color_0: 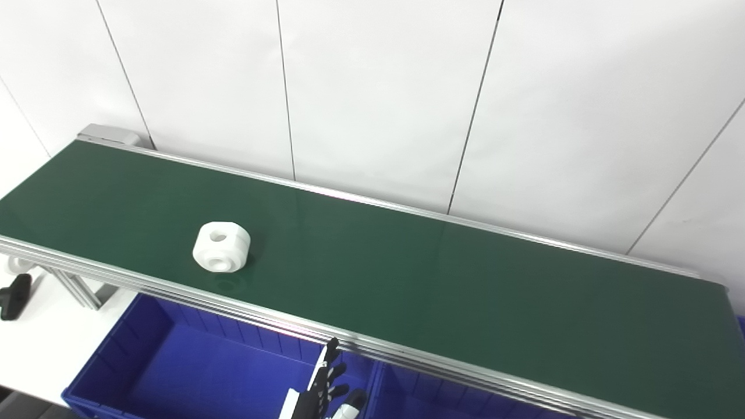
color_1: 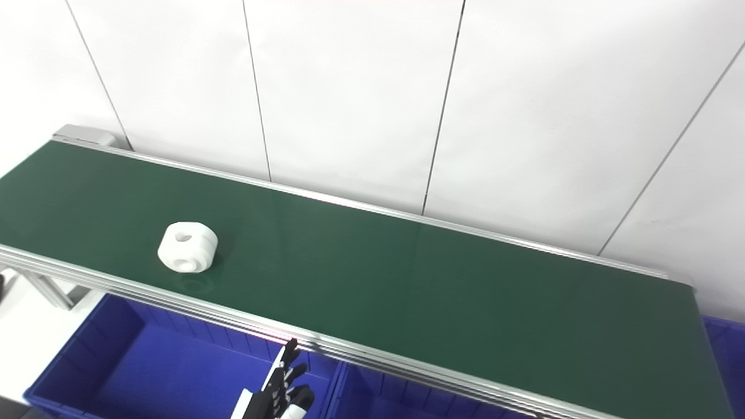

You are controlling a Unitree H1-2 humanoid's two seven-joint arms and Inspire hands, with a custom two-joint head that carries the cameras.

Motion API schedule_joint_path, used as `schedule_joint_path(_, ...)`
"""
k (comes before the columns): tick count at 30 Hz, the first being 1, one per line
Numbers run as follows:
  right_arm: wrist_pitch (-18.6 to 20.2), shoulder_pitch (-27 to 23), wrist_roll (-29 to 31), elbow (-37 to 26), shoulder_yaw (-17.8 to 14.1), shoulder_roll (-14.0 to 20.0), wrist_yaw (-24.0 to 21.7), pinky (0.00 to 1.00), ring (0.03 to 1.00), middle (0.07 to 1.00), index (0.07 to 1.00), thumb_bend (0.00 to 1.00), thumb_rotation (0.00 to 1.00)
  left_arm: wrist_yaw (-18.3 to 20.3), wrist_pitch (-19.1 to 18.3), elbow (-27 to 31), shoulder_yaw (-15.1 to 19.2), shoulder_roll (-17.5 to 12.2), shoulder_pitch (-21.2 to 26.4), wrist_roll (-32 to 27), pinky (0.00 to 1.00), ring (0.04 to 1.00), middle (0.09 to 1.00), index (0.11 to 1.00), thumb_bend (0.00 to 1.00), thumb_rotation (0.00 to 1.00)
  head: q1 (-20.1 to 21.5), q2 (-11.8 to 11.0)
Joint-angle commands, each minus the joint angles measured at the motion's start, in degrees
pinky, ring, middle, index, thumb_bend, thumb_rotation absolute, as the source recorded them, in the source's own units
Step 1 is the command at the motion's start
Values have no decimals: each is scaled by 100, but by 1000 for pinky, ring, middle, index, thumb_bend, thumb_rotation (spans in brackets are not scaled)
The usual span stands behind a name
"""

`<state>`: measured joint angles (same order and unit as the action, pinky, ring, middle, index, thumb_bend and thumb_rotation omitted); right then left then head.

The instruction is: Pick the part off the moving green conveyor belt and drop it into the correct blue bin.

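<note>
A white blocky part (color_0: 222, 247) with a round hole in its top and another in its front face lies on the green conveyor belt (color_0: 407, 273), toward its left end and close to the near rail. My left hand (color_0: 326, 387) rises at the bottom edge, below the belt's near rail and just left of the divide between two blue bins. Its dark fingers (color_1: 285, 372) are spread and hold nothing. The hand is well to the right of the part and lower than it. My right hand is out of sight.
A large blue bin (color_0: 192, 361) sits under the belt's near rail at left, a second blue bin (color_0: 419, 401) to its right. The corner of another blue bin (color_1: 722, 337) shows at far right. A black handle (color_0: 14, 295) stands at the left edge. White wall panels back the belt.
</note>
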<state>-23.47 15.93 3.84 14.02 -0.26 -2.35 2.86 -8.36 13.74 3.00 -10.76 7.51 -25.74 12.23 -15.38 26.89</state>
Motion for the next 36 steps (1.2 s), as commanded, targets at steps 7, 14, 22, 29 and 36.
schedule_joint_path(7, -344, -114, -118, -66, 4, -207, -29, 963, 932, 1000, 1000, 416, 1000, 22, 1131, 1509, -257, -331, 268, 1142, 736, 822, 846, 845, 826, 554, 200, 7)
schedule_joint_path(14, -336, -198, -119, -14, 8, -266, -38, 962, 933, 1000, 1000, 443, 1000, 602, 643, 2061, 687, -1640, 1746, 2323, 689, 760, 804, 805, 857, 594, 192, -1)
schedule_joint_path(22, -335, -272, -103, 81, -24, -257, -43, 969, 918, 1000, 1000, 447, 1000, 1066, 72, 1085, 980, -2753, 3256, 3015, 800, 783, 800, 794, 833, 433, 179, -47)
schedule_joint_path(29, -342, -298, -128, 137, -5, -239, -72, 957, 918, 1000, 1000, 481, 1000, 861, 205, -528, 871, -3390, 4107, 3191, 806, 790, 799, 778, 866, 369, 183, -52)
schedule_joint_path(36, -342, -289, -105, 128, 1, -250, -74, 955, 914, 1000, 1000, 481, 1000, 804, 303, -2027, 586, -3649, 4598, 2986, 834, 828, 847, 810, 852, 366, 234, -16)
